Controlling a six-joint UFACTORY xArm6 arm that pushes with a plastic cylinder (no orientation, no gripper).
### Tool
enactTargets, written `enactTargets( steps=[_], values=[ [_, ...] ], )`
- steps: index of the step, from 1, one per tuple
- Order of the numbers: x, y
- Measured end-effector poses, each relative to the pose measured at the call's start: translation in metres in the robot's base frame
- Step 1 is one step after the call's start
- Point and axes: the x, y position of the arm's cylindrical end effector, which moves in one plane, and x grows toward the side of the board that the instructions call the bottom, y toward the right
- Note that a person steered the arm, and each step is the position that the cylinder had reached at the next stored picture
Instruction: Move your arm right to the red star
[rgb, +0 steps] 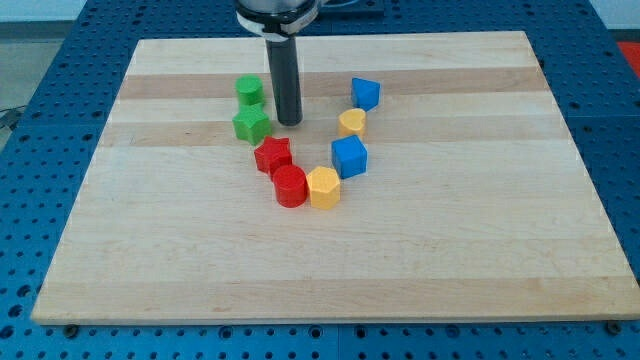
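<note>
The red star (272, 155) lies on the wooden board near its middle. My tip (289, 122) rests on the board just above and slightly right of the star, a short gap apart. The tip stands right of the green star (250, 124) and the green cylinder (249, 90). A red cylinder (290, 187) touches the red star at its lower right.
A yellow hexagonal block (323, 187) sits right of the red cylinder. A blue cube (349, 156), a yellow heart-like block (351, 123) and a blue block (366, 93) form a line up the right side. The board (480, 220) lies on a blue perforated table.
</note>
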Motion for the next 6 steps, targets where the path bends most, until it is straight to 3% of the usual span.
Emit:
enactTargets(
  steps=[2, 3, 6],
  values=[
    [0.02, 0.009],
    [0.051, 0.003],
    [0.067, 0.03]
  ],
)
